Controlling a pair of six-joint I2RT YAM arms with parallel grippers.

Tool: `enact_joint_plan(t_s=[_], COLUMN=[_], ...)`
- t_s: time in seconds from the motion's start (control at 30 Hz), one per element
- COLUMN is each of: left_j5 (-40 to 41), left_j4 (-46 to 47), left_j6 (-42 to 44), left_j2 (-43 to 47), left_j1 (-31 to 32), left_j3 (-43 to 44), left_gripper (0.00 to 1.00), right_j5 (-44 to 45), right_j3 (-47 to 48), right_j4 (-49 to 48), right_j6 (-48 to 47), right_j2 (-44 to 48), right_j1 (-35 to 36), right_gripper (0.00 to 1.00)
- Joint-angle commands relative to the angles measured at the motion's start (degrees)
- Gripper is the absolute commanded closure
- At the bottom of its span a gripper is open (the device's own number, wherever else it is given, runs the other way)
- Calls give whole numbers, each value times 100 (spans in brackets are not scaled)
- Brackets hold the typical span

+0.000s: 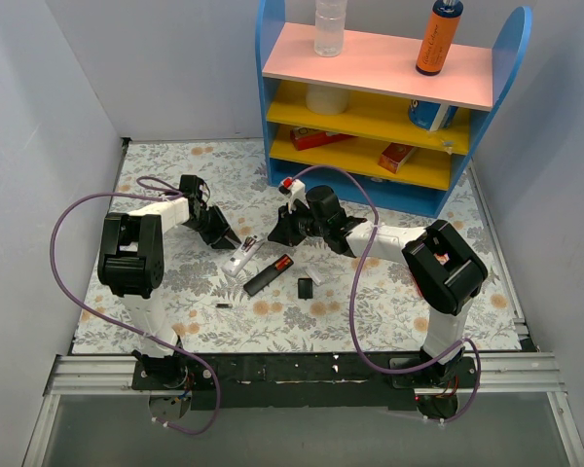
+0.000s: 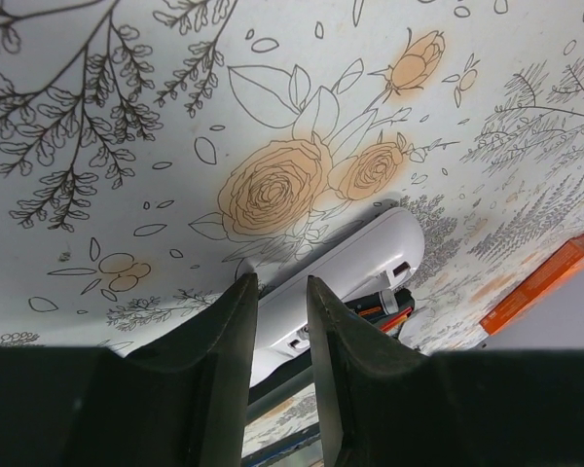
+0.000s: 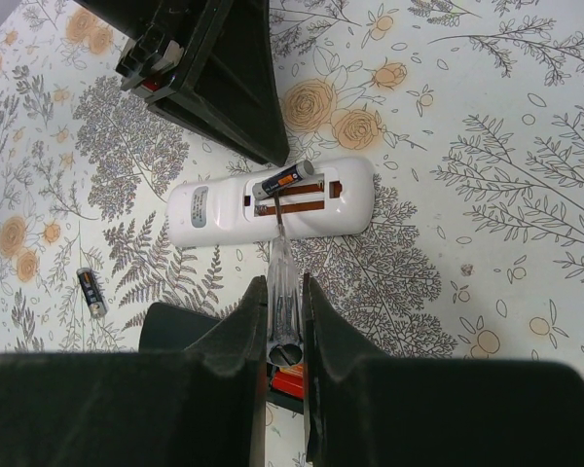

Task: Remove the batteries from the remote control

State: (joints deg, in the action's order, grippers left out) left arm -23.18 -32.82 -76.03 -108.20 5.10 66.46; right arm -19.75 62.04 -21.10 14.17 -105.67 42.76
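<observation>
L jaws part open at edge of white remote control [image 3: 214, 214], R jaws pinching thin stick [image 3: 280, 263], tip at battery [image 3: 284, 178]

Remote control [image 3: 214, 209] smooth glossy white plastic; table cover [image 3: 487, 146] matt, printed.

Remote control [image 3: 214, 214] is showing white, bay strips copper-orange; battery [image 3: 284, 179] is reading dark grey, orange band. Thin stick [image 3: 280, 268] is looking clear. Table cover [image 1: 370, 302] is running white with orange roses, grey ferns; shelf unit [image 1: 370, 58] blue, pink, yellow.
</observation>
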Motion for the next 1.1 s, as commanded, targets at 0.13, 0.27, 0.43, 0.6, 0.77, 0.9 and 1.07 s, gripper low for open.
enact_joint_plan(t_s=[0.13,0.27,0.43,0.6,0.77,0.9,1.07], left_j5=[358,349,367,358,560,630,622], left_j4=[-348,-348,-357,-348,-401,-453,-445], left_j6=[229,229,238,238,255,255,211], left_j2=[-87,-113,-122,-131,-131,-122,141], left_j1=[-80,-88,-97,-97,-97,-115,-115], left_j3=[131,148,157,140,166,184,192], left_gripper=[72,72,72,72,72,72,72], right_j5=[-126,-170,-231,-293,-275,-249,-196], right_j3=[194,229,256,344,335,282,247], right_j4=[-192,-192,-210,-166,-149,-149,-87], right_j6=[-64,-64,-55,-46,-55,-38,-55], right_j2=[310,301,336,292,266,336,520], right_j1=[-14,-14,-14,-14,-14,-14,-14], right_gripper=[99,99,99,99,99,99,99])
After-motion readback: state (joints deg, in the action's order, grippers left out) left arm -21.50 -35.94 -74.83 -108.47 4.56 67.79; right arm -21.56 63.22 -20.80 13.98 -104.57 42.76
